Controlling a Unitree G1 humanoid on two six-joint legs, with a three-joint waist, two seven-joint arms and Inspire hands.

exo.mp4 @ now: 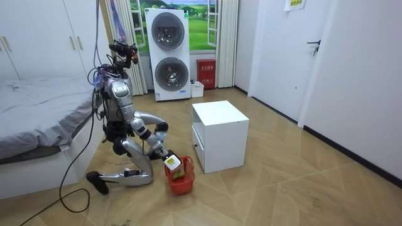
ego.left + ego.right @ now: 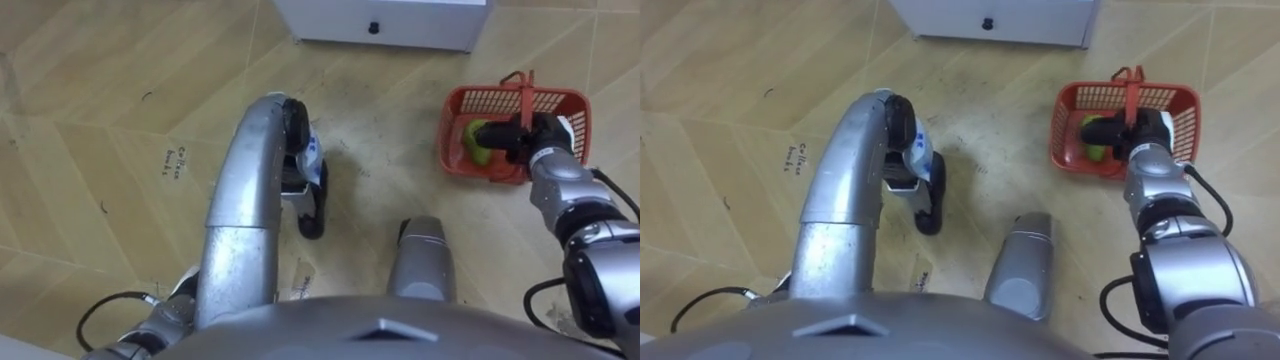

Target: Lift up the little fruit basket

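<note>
Right hand (image 2: pixel 528 138) inside red basket (image 2: pixel 485 98), beside green fruit (image 2: pixel 474 136).

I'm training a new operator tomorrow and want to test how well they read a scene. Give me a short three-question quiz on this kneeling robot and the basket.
1. True or false: the red basket stands on top of the white cabinet.
2. Which hand is at the basket's handle? A) left hand B) right hand C) a person's hand
3. Fill in: the fruit inside the basket is ___.

Key: 1 false, it stands on the floor near the cabinet; 2 B; 3 green.
</note>
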